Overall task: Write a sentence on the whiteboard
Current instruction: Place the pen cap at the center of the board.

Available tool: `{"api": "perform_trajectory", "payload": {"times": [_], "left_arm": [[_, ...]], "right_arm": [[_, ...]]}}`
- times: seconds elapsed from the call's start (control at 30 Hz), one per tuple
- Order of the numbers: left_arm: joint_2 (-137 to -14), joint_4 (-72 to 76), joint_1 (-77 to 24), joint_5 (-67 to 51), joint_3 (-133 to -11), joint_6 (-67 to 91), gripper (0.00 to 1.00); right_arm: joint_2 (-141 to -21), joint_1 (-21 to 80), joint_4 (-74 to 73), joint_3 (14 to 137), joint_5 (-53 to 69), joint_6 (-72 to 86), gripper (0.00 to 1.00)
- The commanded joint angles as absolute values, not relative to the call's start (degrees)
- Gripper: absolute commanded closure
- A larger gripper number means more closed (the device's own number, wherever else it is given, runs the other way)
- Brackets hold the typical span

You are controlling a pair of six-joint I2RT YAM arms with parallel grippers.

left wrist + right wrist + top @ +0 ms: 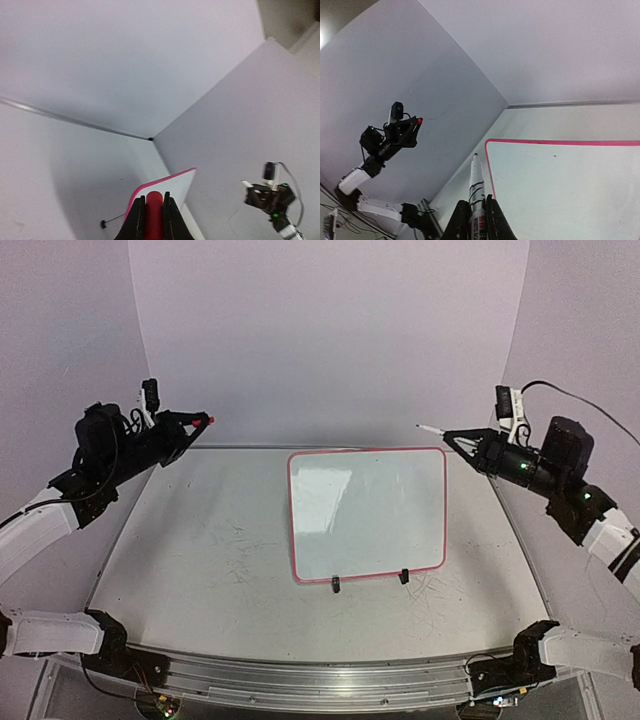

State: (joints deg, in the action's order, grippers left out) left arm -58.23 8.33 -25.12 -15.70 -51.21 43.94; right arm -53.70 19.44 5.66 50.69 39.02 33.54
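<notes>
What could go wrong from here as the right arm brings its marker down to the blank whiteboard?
The marker sticks well out of the right gripper, so pressing its tip down could tilt or slip it. The whiteboard sits on small feet with nothing holding it, so strokes might push it. The left gripper is shut on a red piece, probably the cap, so it cannot readily steady the board.

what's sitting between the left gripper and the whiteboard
Nothing: in the top external view only bare table lies between the left gripper, shut on a red cap, and the whiteboard.
</notes>
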Motion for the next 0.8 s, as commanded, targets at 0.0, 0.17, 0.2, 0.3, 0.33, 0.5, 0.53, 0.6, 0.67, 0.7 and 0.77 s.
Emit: {"api": "perform_trajectory", "payload": {"times": [0.0,0.17,0.2,0.3,0.33,0.5,0.53,0.6,0.67,0.7,0.77], "left_arm": [[-62.02,-15.22,-25.12,-6.93,-49.88,39.57,1.00],[-67.08,-15.19,-25.51,-11.83,-43.54,42.31,1.00],[-67.86,-14.97,-25.81,-11.94,-42.68,42.33,1.00],[-70.78,-14.54,-26.73,-12.74,-40.87,41.22,1.00],[-71.67,-14.53,-27.15,-12.38,-40.51,41.24,1.00],[-76.46,-14.57,-30.65,-8.10,-39.74,41.92,1.00],[-77.75,-14.60,-31.28,-7.32,-39.84,41.94,1.00],[-80.58,-14.63,-31.99,-7.04,-39.86,42.07,1.00],[-82.70,-14.58,-32.48,-6.67,-39.86,42.40,1.00],[-83.57,-14.57,-32.72,-6.35,-39.89,42.47,0.99],[-84.20,-14.58,-33.01,-5.76,-39.76,42.51,0.98]], "right_arm": [[-48.45,19.64,-15.40,56.73,18.55,14.77,1.00],[-47.89,19.66,-17.39,59.44,13.11,10.62,1.00],[-48.03,19.68,-17.40,59.81,12.73,10.22,1.00],[-48.54,19.67,-16.72,60.53,12.58,9.38,1.00],[-48.91,19.68,-16.46,60.81,13.12,9.16,1.00],[-50.60,19.68,-15.55,61.50,15.44,8.55,1.00],[-50.74,19.67,-15.29,61.38,15.60,8.53,1.00],[-50.73,19.68,-14.76,61.08,16.09,8.49,1.00],[-50.30,19.67,-14.45,60.83,16.31,8.50,1.00],[-50.07,19.67,-14.33,60.68,16.32,8.52,1.00],[-49.46,19.68,-14.17,60.33,15.87,8.53,1.00]]}}
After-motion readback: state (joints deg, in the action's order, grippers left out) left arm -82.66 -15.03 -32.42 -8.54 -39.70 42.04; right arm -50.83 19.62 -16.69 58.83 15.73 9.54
